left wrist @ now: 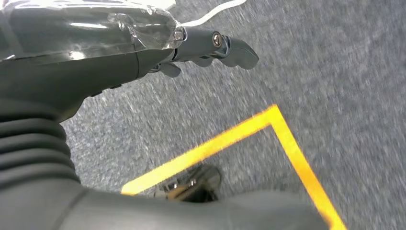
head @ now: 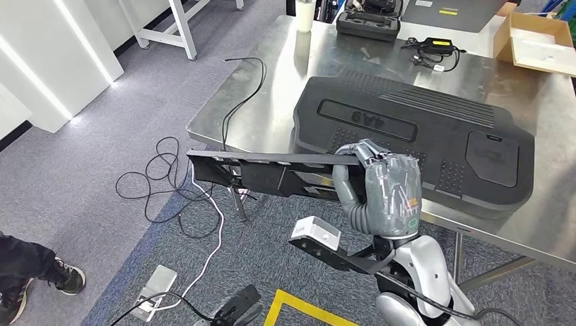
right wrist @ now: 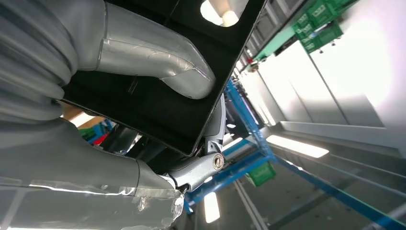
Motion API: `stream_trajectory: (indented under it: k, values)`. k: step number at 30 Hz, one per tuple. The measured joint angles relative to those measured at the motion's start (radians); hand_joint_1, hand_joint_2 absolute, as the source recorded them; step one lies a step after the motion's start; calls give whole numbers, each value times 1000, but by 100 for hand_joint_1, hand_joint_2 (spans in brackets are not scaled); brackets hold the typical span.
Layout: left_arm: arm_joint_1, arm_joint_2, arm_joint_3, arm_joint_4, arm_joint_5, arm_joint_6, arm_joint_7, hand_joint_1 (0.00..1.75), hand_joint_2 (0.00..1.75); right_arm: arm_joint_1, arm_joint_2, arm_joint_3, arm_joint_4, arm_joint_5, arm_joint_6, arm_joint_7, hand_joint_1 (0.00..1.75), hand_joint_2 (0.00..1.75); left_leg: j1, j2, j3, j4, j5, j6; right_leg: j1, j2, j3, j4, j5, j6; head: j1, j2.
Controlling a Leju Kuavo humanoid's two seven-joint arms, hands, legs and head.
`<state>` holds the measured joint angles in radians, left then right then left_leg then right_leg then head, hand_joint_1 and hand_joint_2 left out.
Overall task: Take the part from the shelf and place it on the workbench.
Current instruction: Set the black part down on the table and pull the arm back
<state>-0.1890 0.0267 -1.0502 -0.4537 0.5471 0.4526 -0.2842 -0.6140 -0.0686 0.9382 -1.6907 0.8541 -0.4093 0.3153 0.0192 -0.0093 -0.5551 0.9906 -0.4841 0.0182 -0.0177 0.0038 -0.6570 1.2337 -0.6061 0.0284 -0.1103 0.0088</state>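
My right hand (head: 384, 190) grips one end of a long flat black part (head: 261, 173), which juts out level to the left, just in front of the near edge of the steel workbench (head: 258, 115). In the right wrist view the thumb (right wrist: 158, 60) presses on the black part (right wrist: 158, 115) and the fingers (right wrist: 201, 167) wrap behind it. My left hand (left wrist: 206, 45) hangs over the grey carpet with its fingers stretched out and nothing in them.
A large black moulded panel (head: 414, 132) covers much of the workbench. Behind it stand a white cup (head: 305, 15), a black case (head: 368, 24), a charger (head: 433, 49) and a cardboard box (head: 536, 42). Cables (head: 170, 183), a power strip (head: 155, 291), yellow tape (head: 299, 309) and a person's shoe (head: 64, 277) are on the floor.
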Motion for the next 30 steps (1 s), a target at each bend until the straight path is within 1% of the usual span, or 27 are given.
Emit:
stream_trajectory:
  k: [1, 2, 3, 4, 5, 6, 7, 9, 10, 11, 12, 13, 14, 15, 16, 17, 18, 19, 21, 22, 23, 24, 26, 27, 28, 29, 30]
  values:
    - [1, 0, 0, 0, -1, -1, 0, 0, 0, 2, 0, 0, 0, 2, 0, 2, 175, 175, 2, 0, 5, 0, -5, -3, -3, 0, -33, 39, -4, 2, 0, 0]
    - [2, 0, 0, 0, -2, -1, 0, 0, 0, 3, 0, 0, 0, 4, 0, 3, 175, 175, 4, -1, 12, 1, -11, -8, -6, 0, -50, 44, 12, 4, 0, 0]
    - [3, 0, 0, 0, -2, -2, 0, 0, 0, 4, -1, 0, 0, 6, 0, 4, 175, 175, 9, -1, 22, 3, -19, -15, -10, -1, -48, 11, 49, 7, 0, 0]
    - [3, 0, 0, 0, -2, -2, 0, 0, 0, 4, -1, 0, 0, 8, 0, 5, 175, 175, 14, -2, 32, 6, -29, -23, -15, -2, -30, -52, 99, 12, 0, 0]
    - [3, 0, 0, 0, -2, -3, 0, 0, 0, 4, -1, -1, 0, 10, 0, 6, 175, 175, 17, -2, 42, 7, -40, -33, -16, -1, -12, -110, 137, 19, 3, 0]
    - [1, 0, 0, 1, -2, -4, 1, 0, 0, 3, -2, -1, 1, 12, 0, 8, 175, 175, 20, -2, 46, 11, -48, -42, -15, -3, 4, -160, 151, 20, 9, 0]
    - [0, 1, 0, 1, -3, -5, 2, 0, 0, 2, -2, -2, 1, 14, 0, 11, 175, 175, 19, -2, 47, 12, -55, -51, -12, -3, 10, -184, 154, 13, 14, 0]
    - [-2, 1, 0, 2, -5, -7, 4, 0, 0, -1, -4, -6, 1, 21, -1, 16, 175, 175, 18, 0, 50, 13, -61, -66, -7, -2, 12, -190, 131, -16, 17, 0]
    - [-3, 1, 0, 2, -6, -8, 5, 0, 0, -1, -5, -8, 0, 25, -1, 19, 175, 175, 18, 1, 53, 17, -63, -71, -7, 0, 17, -188, 131, -28, 11, 0]
    - [-5, 1, -1, 2, -8, -8, 5, 0, 0, -4, -6, -10, -1, 30, -1, 21, 175, 175, 18, 1, 49, 38, -59, -75, -8, 0, 28, -191, 124, -35, 7, 0]
    - [-7, 1, -1, 2, -10, -9, 6, 0, 0, -7, -6, -12, -2, 34, -1, 23, 175, 175, 19, 2, 29, 80, -57, -77, -7, 0, 42, -196, 118, -41, 3, 0]
    - [-9, 1, -1, 2, -11, -10, 7, 0, 0, -11, -6, -14, -3, 37, 0, 25, 175, 175, 18, 3, -5, 141, -59, -78, -6, 0, 58, -202, 110, -47, -1, 0]
    - [-9, 1, -1, 2, -12, -10, 8, 0, 0, -14, -7, -16, -3, 39, 0, 26, 175, 175, 16, 3, -50, 210, -73, -77, -4, -1, 75, -207, 101, -51, -4, 0]
    - [-8, 1, -2, 2, -12, -11, 10, 0, 0, -16, -7, -16, -3, 40, 1, 28, 175, 175, 12, 3, -96, 269, -98, -76, 0, -1, 93, -213, 91, -55, -5, 0]
    - [-7, 1, -2, 2, -12, -11, 11, 0, 0, -16, -8, -17, -3, 41, 1, 29, 175, 175, 8, 3, -134, 305, -125, -73, 3, 0, 112, -218, 80, -57, -7, 0]
    - [-5, 1, -2, 2, -13, -12, 12, 0, 0, -16, -8, -17, -3, 41, 1, 30, 175, 175, 3, 3, -160, 314, -146, -69, 7, 1, 133, -221, 67, -60, -8, 0]
    - [-5, 1, -2, 2, -13, -12, 12, 0, 0, -16, -8, -18, -3, 41, 1, 30, 175, 175, -2, 3, -174, 293, -148, -61, 11, 3, 156, -224, 52, -63, -10, 0]
    - [-4, 1, -2, 2, -13, -12, 13, 0, 0, -17, -8, -18, -3, 41, 1, 30, 175, 175, -9, 3, -179, 246, -121, -50, 16, 4, 181, -227, 35, -65, -11, 0]
    - [-1, 2, -3, 3, -13, -12, 13, 0, 0, -18, -9, -19, -2, 42, 1, 31, 175, 175, -26, 0, -178, 129, 16, -20, 23, 7, 225, -231, 2, -66, -9, 0]
    - [1, 2, -3, 4, -13, -12, 14, 0, 0, -19, -10, -19, -3, 42, 0, 32, 175, 175, -33, -1, -175, 91, 73, -10, 26, 9, 240, -234, -14, -64, -6, 0]
    - [2, 3, -3, 5, -13, -12, 14, 0, 0, -20, -11, -21, -3, 42, -2, 35, 175, 175, -38, -2, -173, 72, 108, -3, 26, 11, 253, -236, -25, -60, -2, 0]
    - [1, 3, -4, 5, -14, -12, 15, 0, 0, -22, -11, -24, -4, 43, -4, 38, 175, 175, -40, -2, -166, 69, 105, 0, 26, 13, 261, -234, -26, -54, 1, 0]
    - [-6, 3, -4, 6, -14, -11, 15, 0, 0, -28, -12, -28, -9, 41, -10, 41, 175, 175, -37, -1, -142, 54, 94, 5, 24, 11, 254, -200, -9, -40, 1, 0]
    - [-10, 4, -4, 6, -14, -5, 14, 0, 0, -30, -12, -30, -11, 39, -13, 42, 175, 175, -34, -1, -128, 45, 89, 10, 24, 10, 230, -156, 1, -34, 1, 0]
    - [-13, 4, -4, 6, -14, 2, 14, 0, 0, -31, -13, -31, -13, 38, -18, 44, 175, 175, -31, -1, -114, 35, 85, 13, 23, 8, 196, -100, 0, -28, 2, 0]
    - [-14, 4, -4, 6, -15, 11, 14, 0, 0, -31, -14, -33, -14, 35, -23, 47, 175, 175, -30, -1, -102, 29, 79, 16, 21, 7, 156, -43, -16, -24, 4, 0]
    - [-13, 4, -4, 7, -17, 20, 14, 0, 0, -30, -16, -35, -14, 32, -29, 49, 174, 175, -29, -1, -90, 25, 71, 18, 19, 6, 113, 7, -46, -20, 4, 0]
